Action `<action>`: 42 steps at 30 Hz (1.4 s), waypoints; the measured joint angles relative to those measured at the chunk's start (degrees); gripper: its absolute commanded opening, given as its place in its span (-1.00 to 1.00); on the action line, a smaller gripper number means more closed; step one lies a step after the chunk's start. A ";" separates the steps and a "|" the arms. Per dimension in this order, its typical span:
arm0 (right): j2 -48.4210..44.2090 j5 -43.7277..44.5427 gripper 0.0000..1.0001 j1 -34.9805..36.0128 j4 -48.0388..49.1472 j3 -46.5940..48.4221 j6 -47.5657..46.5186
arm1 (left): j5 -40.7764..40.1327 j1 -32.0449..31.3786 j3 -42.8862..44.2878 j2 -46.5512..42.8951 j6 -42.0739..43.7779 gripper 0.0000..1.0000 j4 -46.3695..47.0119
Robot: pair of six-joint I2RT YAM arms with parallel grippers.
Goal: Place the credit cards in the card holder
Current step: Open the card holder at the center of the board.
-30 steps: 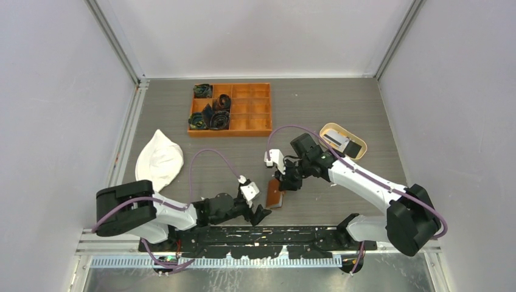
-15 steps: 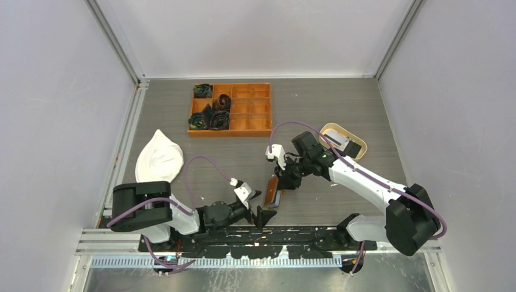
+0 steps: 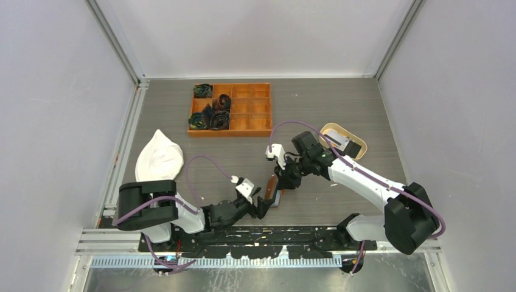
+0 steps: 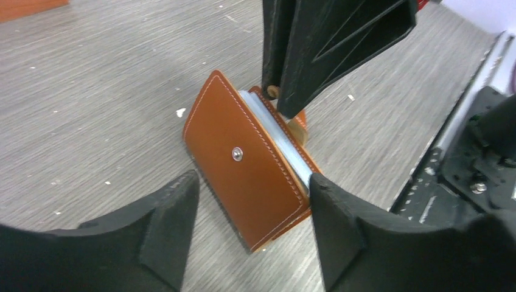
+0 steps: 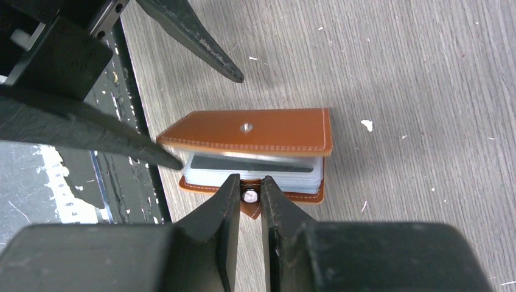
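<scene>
The brown leather card holder (image 3: 272, 190) stands half folded on the table near the front edge. It also shows in the left wrist view (image 4: 243, 176) and the right wrist view (image 5: 255, 131). Pale sleeves with a dark card (image 5: 252, 163) show between its flaps. My right gripper (image 3: 283, 180) (image 5: 249, 182) is shut on the holder's snap tab (image 5: 248, 196). My left gripper (image 3: 266, 204) (image 4: 249, 185) is open, with one finger on each side of the holder's near end. Other credit cards (image 3: 338, 141) lie in the beige tray.
The oval beige tray (image 3: 359, 146) sits behind the right arm. An orange compartmented box (image 3: 246, 115) with dark rolled items stands at the back. A white cloth (image 3: 159, 159) lies at the left. The black base rail (image 3: 261, 234) runs just in front of the holder.
My left gripper has moved only a little, with its open fingers straddling the holder. My right gripper has tipped the holder from lying flatter to more on edge.
</scene>
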 measured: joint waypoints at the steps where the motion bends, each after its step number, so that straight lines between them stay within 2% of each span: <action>1: 0.00 -0.02 -0.98 -0.07 0.00 0.00 0.00 | -0.39 0.00 0.02 -0.11 -0.15 -0.01 -0.57; 6: 0.00 0.00 -0.98 -0.52 0.00 0.00 -0.02 | -2.95 0.00 0.09 -2.73 -0.20 -0.75 -5.73; 8: 0.00 0.00 -0.98 -0.79 0.00 0.00 -0.11 | -3.74 0.00 0.09 -4.22 -0.31 -0.98 -7.45; 12: -0.04 -0.02 -0.96 -0.92 -0.57 -0.02 -2.16 | -4.59 0.57 0.09 -7.69 -0.33 -1.00 -11.32; 14: -0.46 0.00 -0.82 -0.92 -1.03 -0.35 -4.87 | -4.46 1.31 0.09 -9.53 -0.31 -1.00 -13.20; 20: -4.81 -1.68 -0.12 -0.92 -6.08 -3.74 -17.57 | -2.25 4.09 0.02 -12.98 -0.15 -1.00 -15.85; 24: -5.66 -3.96 0.07 -0.92 -10.38 -4.04 -24.09 | 0.90 6.14 -1.22 -13.44 1.07 -1.00 -14.32; 28: -5.66 -5.75 0.13 -1.18 -12.83 -3.89 -26.29 | 5.01 8.98 -2.82 -13.46 1.84 -1.00 -12.20; 32: -5.75 -7.43 0.18 -2.67 -13.22 -2.78 -25.05 | 9.60 12.15 -2.95 -14.56 1.07 -1.00 -12.33; 37: -6.27 -7.98 0.20 -3.80 -9.16 -2.08 -17.92 | 13.07 16.20 -2.95 -18.51 -4.46 -1.00 -14.25; 40: -6.05 -7.89 0.38 -3.82 -5.29 -2.05 -11.47 | 12.35 17.07 -2.93 -21.59 -8.66 -1.00 -17.68; 42: -5.18 -7.32 0.43 -3.82 -2.12 -2.05 -7.10 | 11.37 17.31 -2.89 -23.67 -10.78 -1.00 -20.76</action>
